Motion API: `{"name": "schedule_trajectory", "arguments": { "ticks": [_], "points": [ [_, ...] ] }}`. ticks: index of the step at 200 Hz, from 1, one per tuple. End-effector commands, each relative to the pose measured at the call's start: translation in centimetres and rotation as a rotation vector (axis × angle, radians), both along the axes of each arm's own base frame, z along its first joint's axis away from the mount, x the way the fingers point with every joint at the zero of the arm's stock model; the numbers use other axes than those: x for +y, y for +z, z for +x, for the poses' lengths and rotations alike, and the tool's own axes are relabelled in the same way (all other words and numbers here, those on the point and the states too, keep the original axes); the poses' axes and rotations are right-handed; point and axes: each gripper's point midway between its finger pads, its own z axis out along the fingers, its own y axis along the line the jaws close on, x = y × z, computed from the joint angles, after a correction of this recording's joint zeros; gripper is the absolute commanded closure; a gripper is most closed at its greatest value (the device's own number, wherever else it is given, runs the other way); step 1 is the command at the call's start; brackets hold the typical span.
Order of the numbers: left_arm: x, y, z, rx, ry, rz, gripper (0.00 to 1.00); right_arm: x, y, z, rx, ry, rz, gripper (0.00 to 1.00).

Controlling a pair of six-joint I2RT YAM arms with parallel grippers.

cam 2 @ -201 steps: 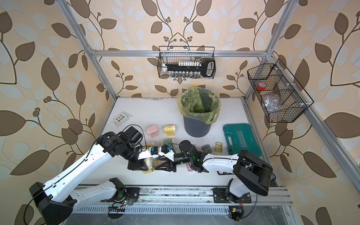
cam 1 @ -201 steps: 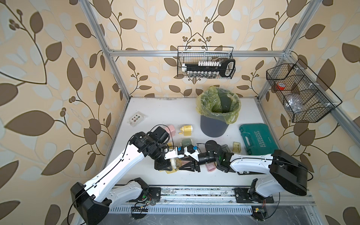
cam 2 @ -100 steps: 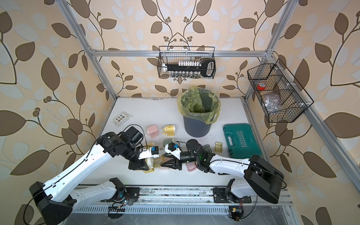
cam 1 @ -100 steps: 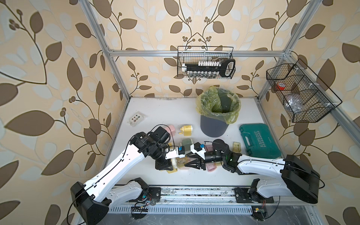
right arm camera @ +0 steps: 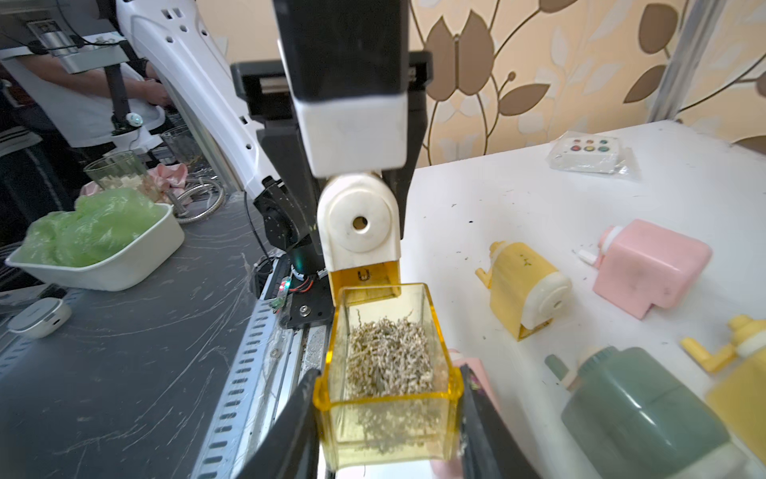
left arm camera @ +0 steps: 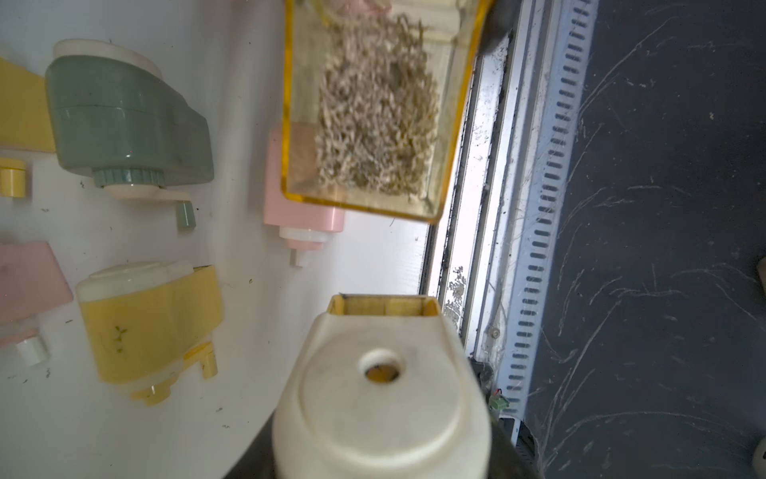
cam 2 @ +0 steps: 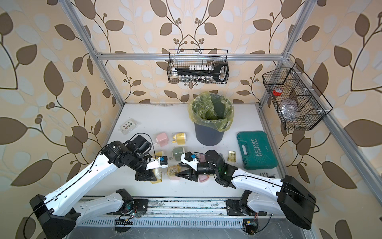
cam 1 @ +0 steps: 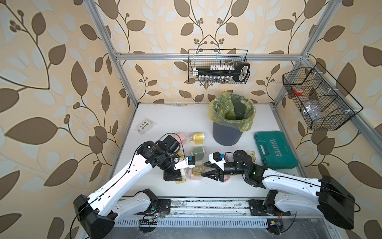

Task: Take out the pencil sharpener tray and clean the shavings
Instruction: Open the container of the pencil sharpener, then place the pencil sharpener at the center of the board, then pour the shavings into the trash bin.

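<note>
Right gripper (cam 1: 204, 170) is clamped on the near end of the clear yellow tray (right arm camera: 381, 431), one jaw against each side wall. The tray is held open side up, roughly level, and the shavings (right arm camera: 387, 356) lie heaped inside it. Just past the tray's far end stands the cream and yellow sharpener (right arm camera: 358, 224), its slot empty and apart from the tray. The left gripper (cam 1: 175, 175) is closed on that body from above. Whether the body rests on the table (cam 1: 165, 115) or hangs just over it I cannot tell.

So the tray is out, and the step in hand is judged to be the carry toward emptying. The next move calls for lifting the tray clear of the other sharpeners nearby, keeping it level on the way to the lined bin (cam 1: 226, 134), which stands well apart toward the back. It should be tipped only once its mouth is over the bag.
</note>
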Motion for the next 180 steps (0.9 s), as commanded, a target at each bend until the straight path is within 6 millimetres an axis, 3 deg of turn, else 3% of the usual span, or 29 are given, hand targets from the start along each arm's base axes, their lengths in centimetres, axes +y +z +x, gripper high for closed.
{"name": "schedule_trajectory", "arguments": {
  "ticks": [1,42,91,128,136,162,180],
  "points": [
    [1.3,-0.8,-0.7,0.007,0.0,0.063,1.0,-1.6,0.5,1.9,-0.059,-0.143,-0.049,1.0],
    [2.1,-3.8,0.8,-0.093,0.017,0.091,1.0,-4.1,4.1,4.3,-0.158,-0.326,-0.028,1.0],
    [2.4,-6.3,2.4,-0.059,0.047,0.103,1.0,-7.8,9.1,9.0,-0.205,-0.617,-0.038,1.0],
    [2.5,-7.8,4.4,-0.104,0.081,0.097,1.0,-10.8,13.0,13.5,-0.017,-0.815,-0.027,1.0],
    [2.6,-8.3,4.3,-0.098,0.078,0.1,1.0,-11.9,13.8,14.8,0.031,-0.868,-0.028,1.0],
    [2.5,-9.6,4.2,-0.096,0.082,0.091,1.0,-13.4,17.4,17.2,0.101,-0.94,0.027,1.0],
    [2.6,-10.1,4.1,-0.091,0.086,0.093,1.0,-14.2,18.8,19.0,0.185,-0.98,0.048,1.0]
  ]
}}
